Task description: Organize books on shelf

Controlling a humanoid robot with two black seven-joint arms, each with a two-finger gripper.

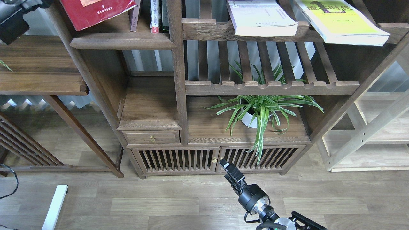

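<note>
The red book (96, 12) lies tilted at the top left, its lower part over the dark solid shelf (121, 41) and its top cut off by the frame. My left gripper (44, 3) is at the book's left edge, and the grip itself is hidden at the frame's top. The pale lavender book (262, 19) and the yellow-green book (342, 22) lie flat on the slatted shelf to the right. My right gripper (227, 166) hangs low before the cabinet doors, holding nothing; its fingers cannot be told apart.
Slim volumes (155, 16) stand upright at the right end of the solid shelf. A potted spider plant (258, 111) sits in the lower compartment. A dark side table (38, 70) stands left and a pale wood rack (377, 127) right.
</note>
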